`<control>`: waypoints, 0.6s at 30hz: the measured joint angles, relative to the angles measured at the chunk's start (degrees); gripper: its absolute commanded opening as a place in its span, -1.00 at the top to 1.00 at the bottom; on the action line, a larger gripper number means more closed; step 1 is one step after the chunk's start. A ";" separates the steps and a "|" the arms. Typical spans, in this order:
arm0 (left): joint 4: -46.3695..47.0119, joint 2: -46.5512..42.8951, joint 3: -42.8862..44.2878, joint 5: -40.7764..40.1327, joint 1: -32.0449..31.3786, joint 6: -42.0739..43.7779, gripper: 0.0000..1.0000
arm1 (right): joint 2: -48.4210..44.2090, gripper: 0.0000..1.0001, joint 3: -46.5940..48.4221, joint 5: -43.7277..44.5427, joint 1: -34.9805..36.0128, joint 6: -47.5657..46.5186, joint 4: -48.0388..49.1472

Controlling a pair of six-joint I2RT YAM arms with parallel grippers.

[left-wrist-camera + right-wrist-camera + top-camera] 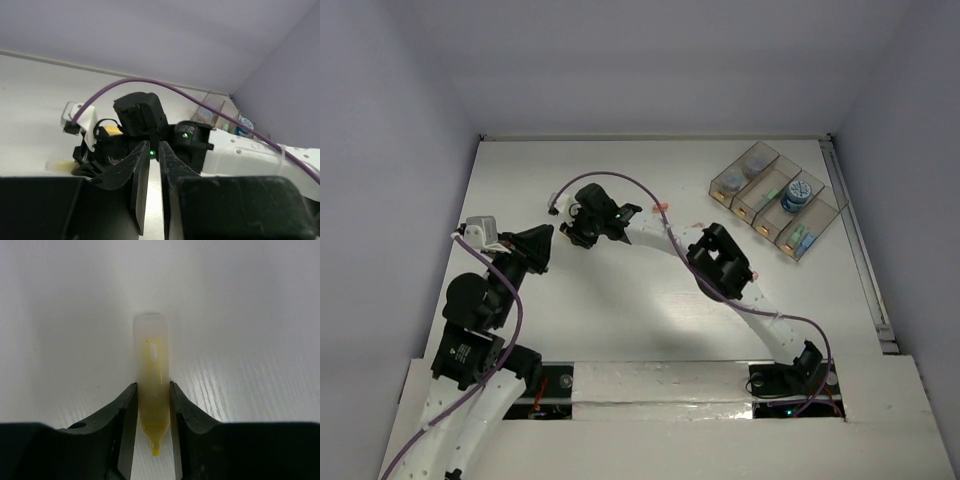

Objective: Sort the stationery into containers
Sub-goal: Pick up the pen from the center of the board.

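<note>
A yellow stick [151,385] with a translucent cap lies on the white table, and my right gripper [152,390] is shut on its sides near the tip end. In the top view the right gripper [575,230] reaches to the table's left middle. The stick's pale end [59,164] pokes out on the table in the left wrist view. My left gripper [155,147] hovers just beside the right one [548,242], its jaws almost together with nothing between them. The containers [717,183], four joined clear bins, stand at the back right and hold a blue roll [795,195] and some small pastel pieces.
Two small orange-pink pieces [660,207] [698,222] lie on the table between the right arm and the bins. A purple cable [620,180] loops over the right wrist. Walls close in the table at the back and both sides.
</note>
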 measured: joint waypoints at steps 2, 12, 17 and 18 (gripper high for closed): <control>-0.28 -0.55 0.00 -1.11 0.55 -0.02 0.73 | -1.40 0.64 -3.04 2.05 0.81 -0.61 2.75; -0.57 -3.32 0.00 -6.71 1.86 -1.01 0.55 | -10.36 1.00 -20.70 5.14 1.55 -0.31 14.71; -0.66 -3.34 0.00 -6.80 1.90 -2.23 0.39 | -20.17 1.00 -34.03 4.83 1.49 1.22 16.28; -0.63 -3.32 0.00 -6.60 1.90 -2.56 0.38 | -23.26 1.00 -37.09 4.76 1.49 1.55 16.37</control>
